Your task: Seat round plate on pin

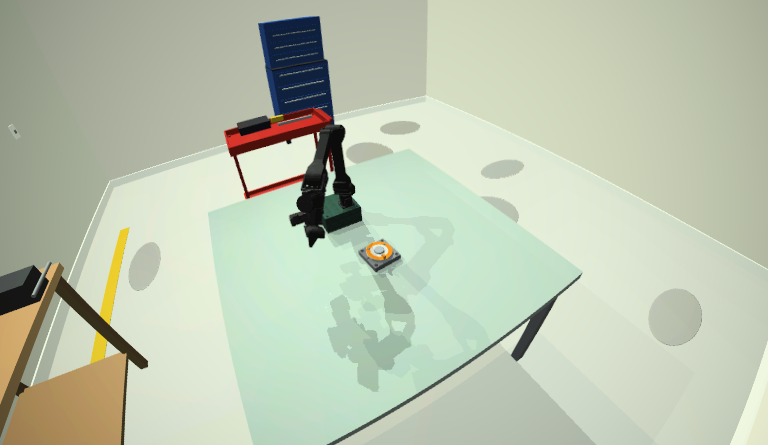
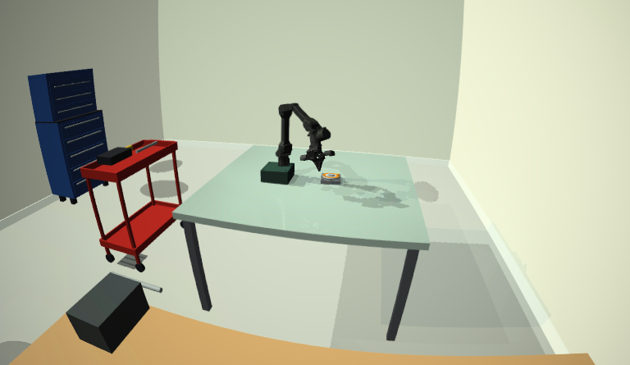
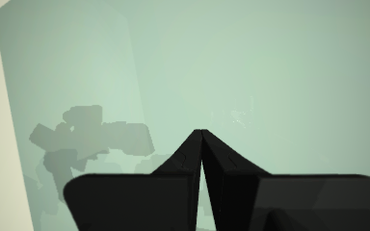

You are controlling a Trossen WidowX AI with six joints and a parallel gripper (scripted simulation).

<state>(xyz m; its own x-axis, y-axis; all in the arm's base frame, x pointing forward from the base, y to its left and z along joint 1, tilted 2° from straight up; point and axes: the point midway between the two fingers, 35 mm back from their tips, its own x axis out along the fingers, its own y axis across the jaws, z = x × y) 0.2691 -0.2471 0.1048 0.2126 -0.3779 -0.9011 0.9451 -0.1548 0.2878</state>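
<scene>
My tool (image 1: 312, 242) hangs point-down above the counter (image 1: 283, 327), its two fingers pressed together at the tips with nothing between them; the wrist view shows only bare green surface beneath. The round plate (image 1: 379, 250), orange-ringed, sits on its grey base (image 1: 376, 265) well out from my mount (image 1: 342, 216), and in the top view it lies to the right of my tool and a little nearer the camera, apart from it. So the coming move, as I judge it, is a sideways carry toward the plate before any descent. Which way the orange tab points is too small to tell. The counter edges are far off, leaving ample room around the base.
</scene>
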